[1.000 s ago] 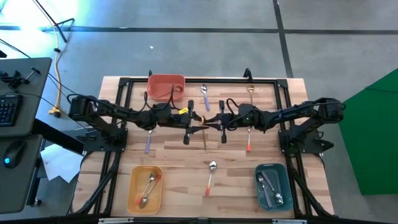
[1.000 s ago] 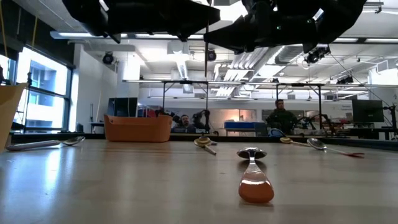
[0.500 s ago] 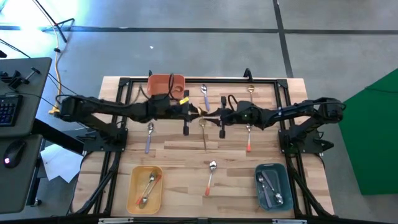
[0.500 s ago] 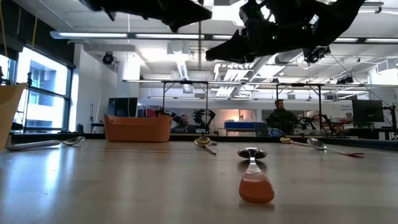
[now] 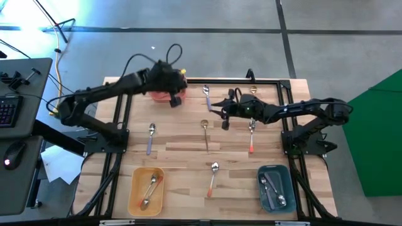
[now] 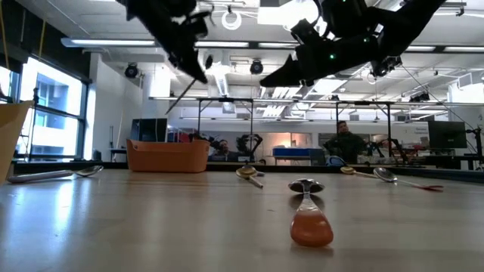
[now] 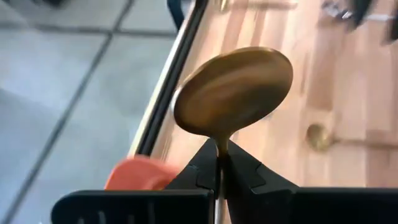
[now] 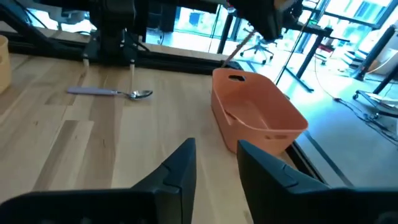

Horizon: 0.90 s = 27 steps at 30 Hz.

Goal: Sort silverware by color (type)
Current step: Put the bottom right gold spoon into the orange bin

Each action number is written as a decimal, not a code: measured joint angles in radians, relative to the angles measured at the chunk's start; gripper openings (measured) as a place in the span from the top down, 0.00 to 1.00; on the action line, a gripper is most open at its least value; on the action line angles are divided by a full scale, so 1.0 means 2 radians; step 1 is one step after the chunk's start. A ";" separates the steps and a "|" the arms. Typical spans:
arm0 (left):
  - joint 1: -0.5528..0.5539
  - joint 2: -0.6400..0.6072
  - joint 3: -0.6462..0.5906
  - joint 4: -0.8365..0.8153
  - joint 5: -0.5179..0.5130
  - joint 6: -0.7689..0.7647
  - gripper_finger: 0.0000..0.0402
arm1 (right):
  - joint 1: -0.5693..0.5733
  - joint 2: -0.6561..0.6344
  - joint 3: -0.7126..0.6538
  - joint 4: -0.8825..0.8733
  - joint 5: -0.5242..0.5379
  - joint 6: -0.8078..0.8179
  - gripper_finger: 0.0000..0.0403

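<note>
Silverware is what I am sorting, and one piece of it, an all-gold thin metal spoon [image 7: 233,93], is pinched by its neck between the pressed-together fingers of my left gripper [image 7: 219,163]. I hold it high over the far left of the wooden slatted table [image 5: 182,157], above the red rectangular plastic bin [image 8: 256,115], bowl out ahead of the fingers. My guess is that gold belongs in that bin, so I carry the spoon clear of the table to let it fall inside. As far as the right wrist view looks into the red bin, it shows a thin spoon already in it.

My right gripper [image 8: 214,163] hangs near the table's middle, fingers parted with nothing between them, facing that bin.

On the near edge, the yellow rectangular plastic bin [image 5: 146,191] holds spoons with orange-red handles; the teal rectangular plastic bin [image 5: 275,187] holds several silver spoons whose handle colour I cannot make out.

Loose on the wood lie a second gold spoon [image 5: 205,133], two purple-handled spoons [image 5: 151,137] [image 5: 206,95], two orange-handled ones [image 5: 213,177] [image 5: 251,135], and one small spoon by the far rail [image 5: 253,91].
</note>
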 joint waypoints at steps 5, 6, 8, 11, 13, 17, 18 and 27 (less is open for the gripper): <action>0.069 0.045 0.003 -0.039 0.016 0.046 1.00 | 0.001 -0.003 0.000 -0.005 0.003 0.000 0.79; 0.079 0.054 0.003 -0.042 0.016 0.058 1.00 | 0.001 -0.003 0.000 -0.007 0.003 0.000 0.79; 0.096 0.072 0.003 -0.044 0.017 0.076 1.00 | 0.001 -0.003 0.000 -0.012 0.003 0.000 0.80; 0.115 0.102 0.003 -0.046 0.018 0.091 1.00 | 0.002 -0.003 0.000 -0.019 0.003 0.000 0.80; 0.126 0.122 0.003 -0.045 0.018 0.094 1.00 | 0.002 -0.003 0.000 -0.022 0.003 0.000 0.80; 0.139 0.153 0.003 -0.044 0.017 0.090 1.00 | 0.002 -0.003 0.000 -0.026 0.003 0.000 0.80; 0.140 0.159 0.003 -0.044 0.016 0.090 1.00 | 0.002 -0.003 0.000 -0.026 0.003 0.000 0.80; 0.138 0.174 0.003 -0.039 0.018 0.084 0.96 | 0.002 -0.003 0.000 -0.036 0.003 0.013 0.80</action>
